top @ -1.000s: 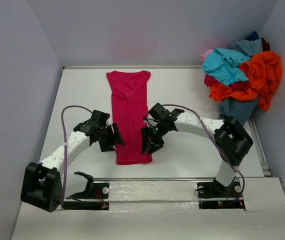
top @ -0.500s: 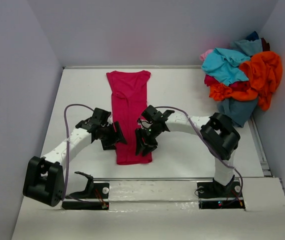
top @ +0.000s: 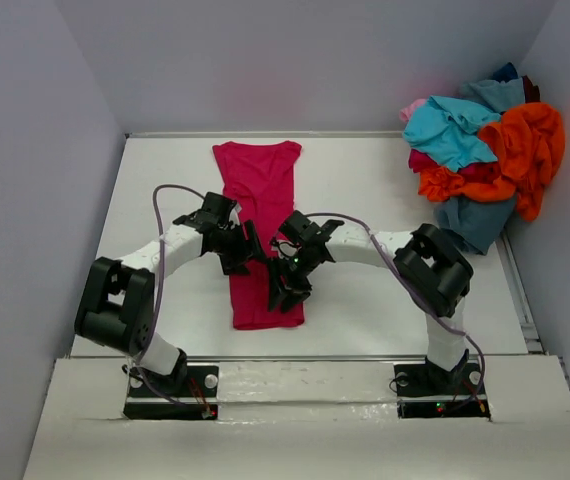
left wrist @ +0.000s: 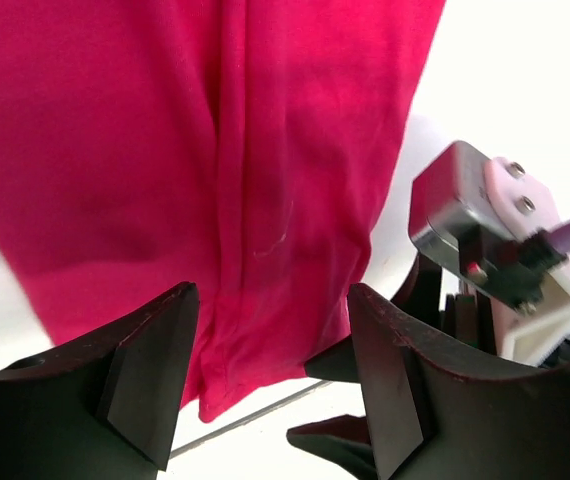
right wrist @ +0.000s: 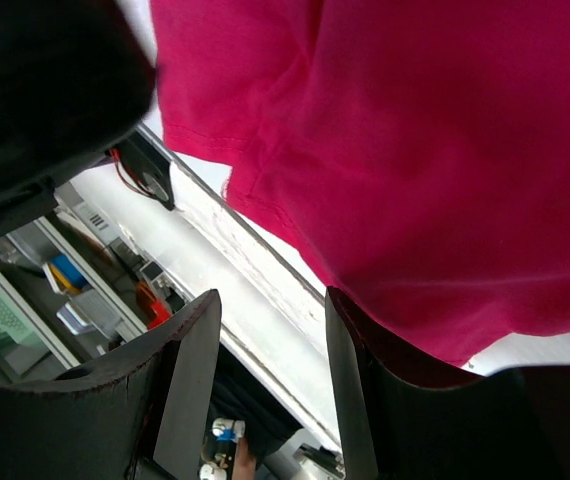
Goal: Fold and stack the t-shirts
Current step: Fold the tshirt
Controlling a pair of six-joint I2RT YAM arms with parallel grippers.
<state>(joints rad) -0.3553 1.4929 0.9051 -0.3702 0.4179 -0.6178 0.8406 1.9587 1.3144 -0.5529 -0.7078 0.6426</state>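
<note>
Shirt (top: pixel 257 205) lies in a long crimson strip on the table (top: pixel 385 190), running straight away from the arms; left gripper (top: pixel 250 252) and right gripper (top: pixel 283 290) flank its near half, equally close, jaws apart and empty.

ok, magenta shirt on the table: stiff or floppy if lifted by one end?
Probably floppy: the magenta shirt lies flat with soft creases down its middle, so it'd likely sag. Likely light: folded layers lie thin. Pushed, it'd probably bunch like the crumpled pile.
</note>
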